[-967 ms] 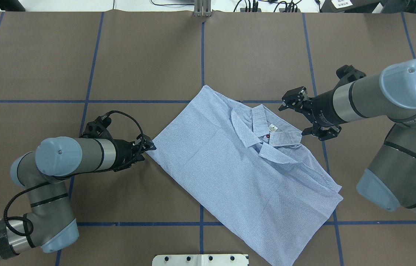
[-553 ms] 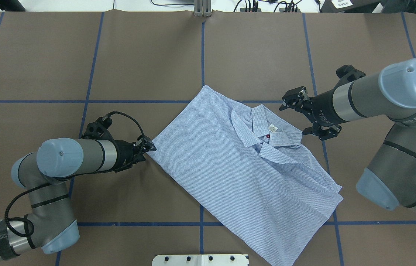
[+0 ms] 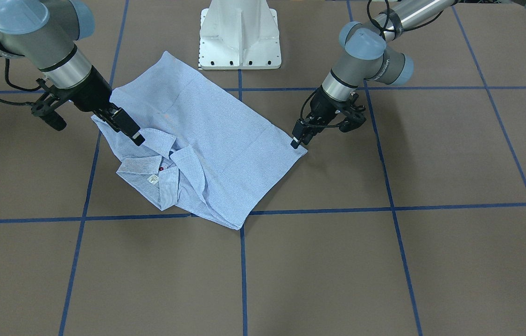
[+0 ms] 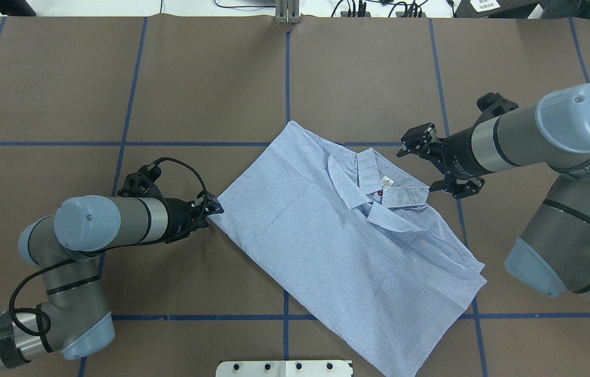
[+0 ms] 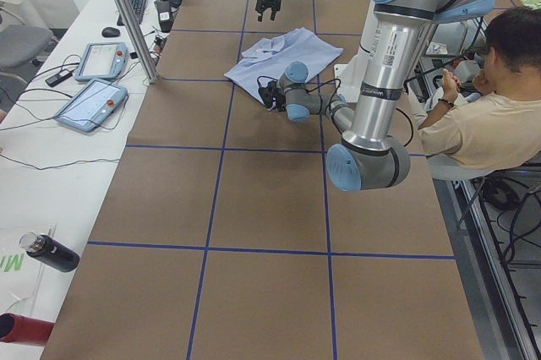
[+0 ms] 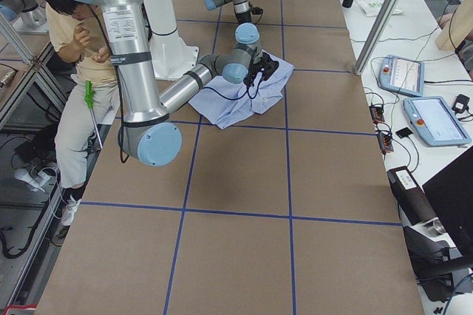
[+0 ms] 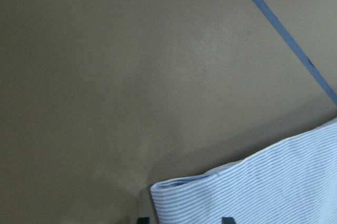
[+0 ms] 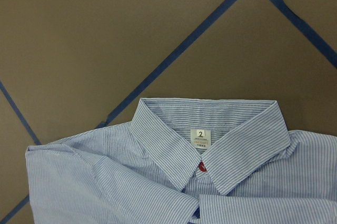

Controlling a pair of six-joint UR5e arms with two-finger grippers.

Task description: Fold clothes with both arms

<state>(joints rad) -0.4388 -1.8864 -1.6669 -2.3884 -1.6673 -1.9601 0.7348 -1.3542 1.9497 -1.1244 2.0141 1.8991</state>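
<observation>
The light blue striped shirt [image 4: 336, 246] lies folded and flat, set diagonally on the brown table [image 4: 64, 78]. It also shows in the front view [image 3: 216, 135]. Its collar, white neck label [image 8: 200, 139] and a red button [image 8: 202, 168] face up. My left gripper [image 4: 216, 208] is low at the shirt's left corner [image 7: 210, 192]. Its fingertips stand apart, with the folded corner between them. My right gripper [image 4: 418, 168] is wide open and empty, just beside the collar's outer edge. One of its fingers [image 3: 128, 127] hangs over the shirt's shoulder.
The white pedestal base [image 3: 239, 37] stands at the robot's edge, close to the shirt's hem. Blue tape lines [image 4: 127, 115] cross the table. A seated operator [image 5: 490, 115] and tablets [image 5: 93, 102] are off the table's sides.
My left arm has crept slightly right, toward the shirt's corner. My right arm and the shirt have hardly moved.
</observation>
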